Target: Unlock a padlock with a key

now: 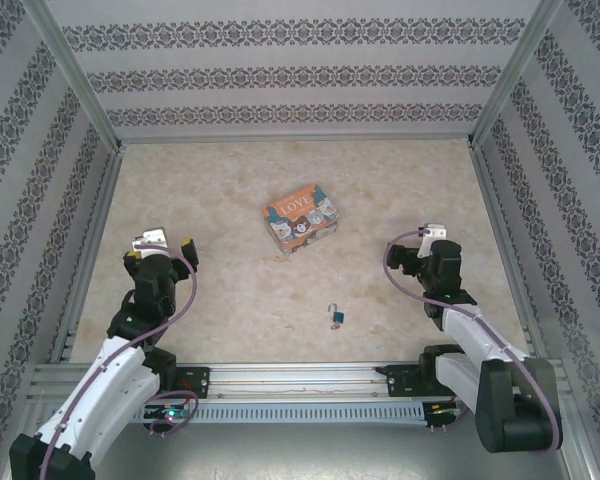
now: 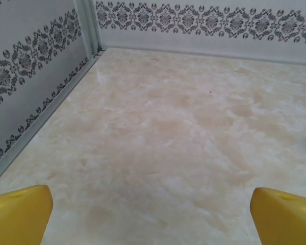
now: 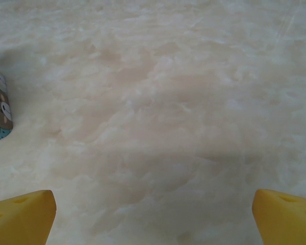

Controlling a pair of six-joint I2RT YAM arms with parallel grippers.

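Padlock [image 1: 336, 317] lies on the bench [image 1: 230, 190] at five o'clock of the LOVE box [image 1: 300, 217], well apart from both arms; left tool [image 2: 153, 217] and right tool [image 3: 153, 217] each spread wide, gripping nothing.

A pale marbled table [image 1: 210, 190] carries two things. A colourful LOVE box [image 1: 300, 220] lies near its middle; the small blue padlock [image 1: 336, 317] lies at five o'clock from it
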